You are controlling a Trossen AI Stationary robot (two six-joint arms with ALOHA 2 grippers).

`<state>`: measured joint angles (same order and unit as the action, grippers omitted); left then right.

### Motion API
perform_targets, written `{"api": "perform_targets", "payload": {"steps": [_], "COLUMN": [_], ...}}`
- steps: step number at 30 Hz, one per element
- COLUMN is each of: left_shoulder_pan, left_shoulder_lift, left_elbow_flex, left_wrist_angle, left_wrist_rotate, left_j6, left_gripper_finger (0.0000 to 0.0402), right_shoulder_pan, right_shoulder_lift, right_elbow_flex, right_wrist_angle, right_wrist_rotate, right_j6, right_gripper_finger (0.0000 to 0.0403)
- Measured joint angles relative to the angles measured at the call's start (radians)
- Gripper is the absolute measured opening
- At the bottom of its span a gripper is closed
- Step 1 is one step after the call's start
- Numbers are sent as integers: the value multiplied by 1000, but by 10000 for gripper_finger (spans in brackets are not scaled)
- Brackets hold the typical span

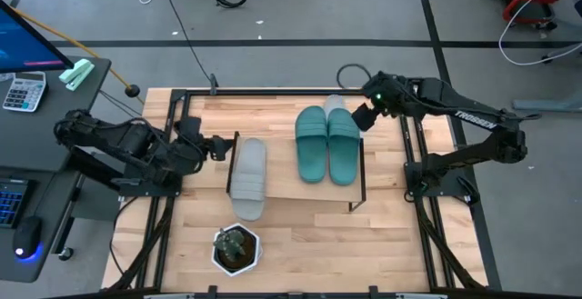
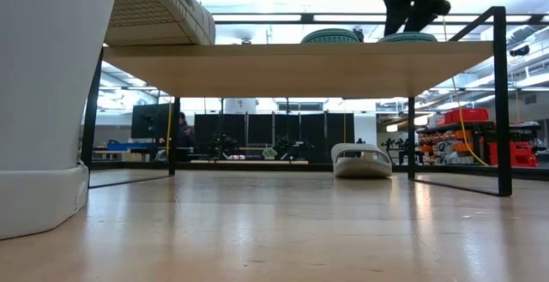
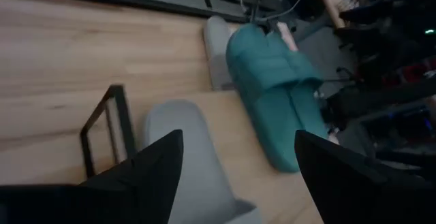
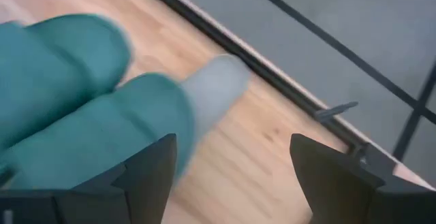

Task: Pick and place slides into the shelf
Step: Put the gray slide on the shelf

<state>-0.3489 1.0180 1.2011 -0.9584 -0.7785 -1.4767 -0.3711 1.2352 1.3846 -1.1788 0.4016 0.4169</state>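
Resting side by side on the low shelf (image 1: 282, 190) of light wooden board and thin black wire legs are two teal-green rubber slides (image 1: 326, 144), with one light grey rubber slide (image 1: 248, 177) at its left end and the other grey slide (image 2: 361, 160) on the tabletop behind. The left gripper (image 1: 222, 147) hangs beside the shelf's left end, fingers apart and empty. The right gripper (image 1: 362, 117) hovers over the far right corner near the teal pair, fingers spread, holding nothing.
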Motion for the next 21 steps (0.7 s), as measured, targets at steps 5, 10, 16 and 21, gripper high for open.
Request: {"api": "perform_targets", "payload": {"steps": [5, 10, 16, 21], "left_shoulder_pan": [80, 201, 419, 600], "left_shoulder_lift": [0, 0, 0, 0], "left_elbow_flex": [0, 0, 0, 0], "left_wrist_angle": [113, 153, 169, 235], "left_wrist_rotate": [17, 64, 225, 414], "left_j6": [133, 257, 400, 566], "left_gripper_finger": [286, 286, 286, 286], "right_shoulder_pan": [-192, -391, -557, -617], "right_shoulder_lift": [0, 17, 131, 287], "right_elbow_flex": [0, 0, 0, 0], "right_wrist_angle": [91, 236, 244, 200], "right_wrist_rotate": [-68, -302, -552, -674], "right_j6": [-85, -132, -174, -185], "right_gripper_finger": [293, 293, 293, 293]}}
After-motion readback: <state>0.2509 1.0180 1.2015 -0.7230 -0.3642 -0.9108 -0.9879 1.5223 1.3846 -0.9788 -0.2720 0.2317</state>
